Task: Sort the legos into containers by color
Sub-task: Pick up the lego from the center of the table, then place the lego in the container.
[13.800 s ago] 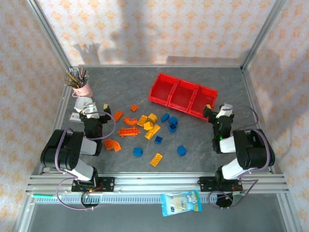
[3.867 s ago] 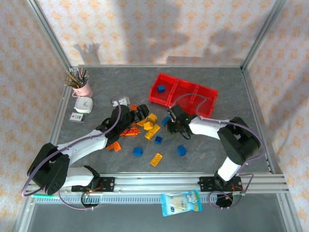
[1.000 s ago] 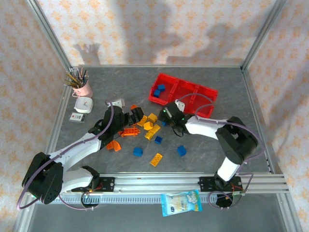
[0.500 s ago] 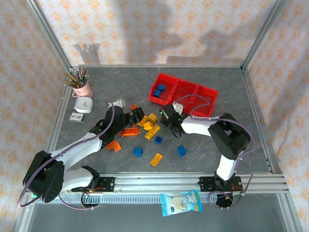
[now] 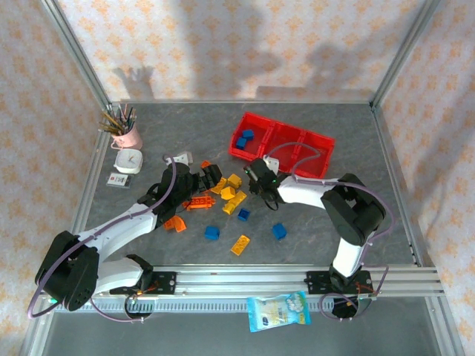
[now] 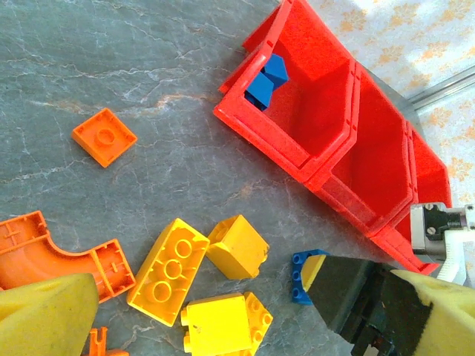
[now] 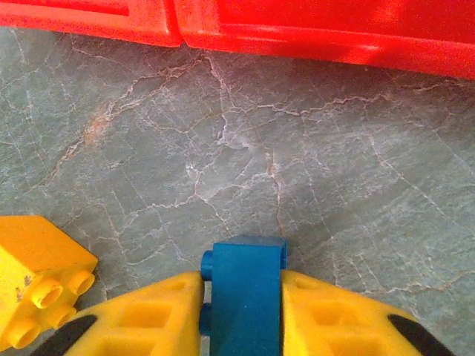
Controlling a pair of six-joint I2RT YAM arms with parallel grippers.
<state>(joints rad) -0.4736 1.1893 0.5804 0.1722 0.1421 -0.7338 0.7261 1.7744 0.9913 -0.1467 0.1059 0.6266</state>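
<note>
The right tool (image 7: pixel 243 315) is clamped on a blue lego (image 7: pixel 246 285), with the red containers (image 7: pixel 312 33) just ahead. Only its near end looks pinched, so it could twist loose when lifted. The left tool (image 5: pixel 210 176) stands apart.

Left end effector (image 6: pixel 241 319) open, right (image 7: pixel 243 311) closed

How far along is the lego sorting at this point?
Early. Done: two blue bricks lie in the end bin. In hand: the right gripper is shut on a blue brick; the left gripper hangs open above yellow bricks and orange bricks. Left: all of those, plus three loose blue bricks.
</note>
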